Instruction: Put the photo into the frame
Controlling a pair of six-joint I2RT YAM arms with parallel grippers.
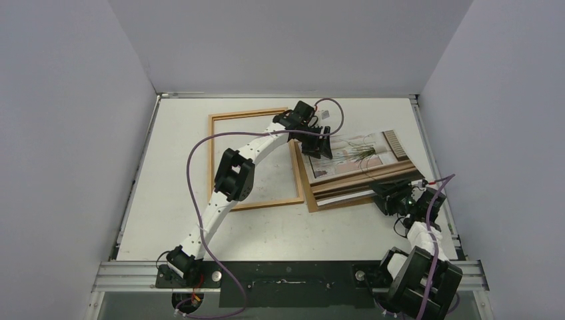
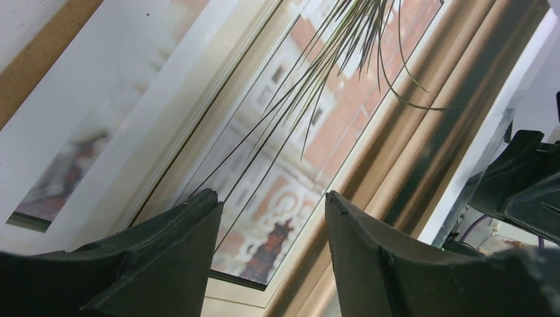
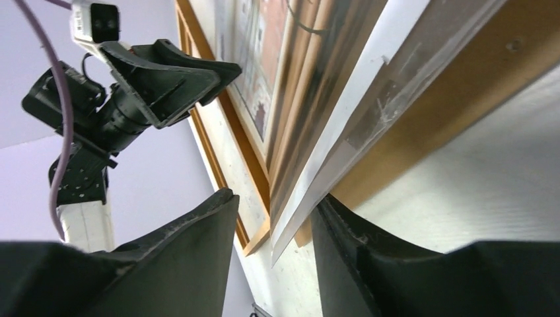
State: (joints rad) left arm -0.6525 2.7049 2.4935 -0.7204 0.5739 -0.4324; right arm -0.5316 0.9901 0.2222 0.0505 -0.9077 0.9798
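Top view: the photo [image 1: 360, 157] lies face up on a brown backing panel [image 1: 312, 190] on the surface [image 1: 173, 220], just right of the frame [image 1: 212, 160]. The left end effector [image 1: 320, 147] is over its far-left corner and the right end effector [image 1: 385, 192] is at its near edge. Left wrist view: the left fingers [image 2: 165, 257] stand released, spread above the photo and holding nothing. Right wrist view: the right fingers [image 3: 198, 251] sit partly open astride the photo's near corner, with a gap showing beside its white edge and nothing clamped.

You're in a robot lab test cell: bare grey walls [image 1: 280, 40] box in a white surface [image 1: 173, 220], w/ left arm [image 1: 220, 200] & right arm [image 1: 423, 267] bolted to an alu rail [image 1: 126, 275].
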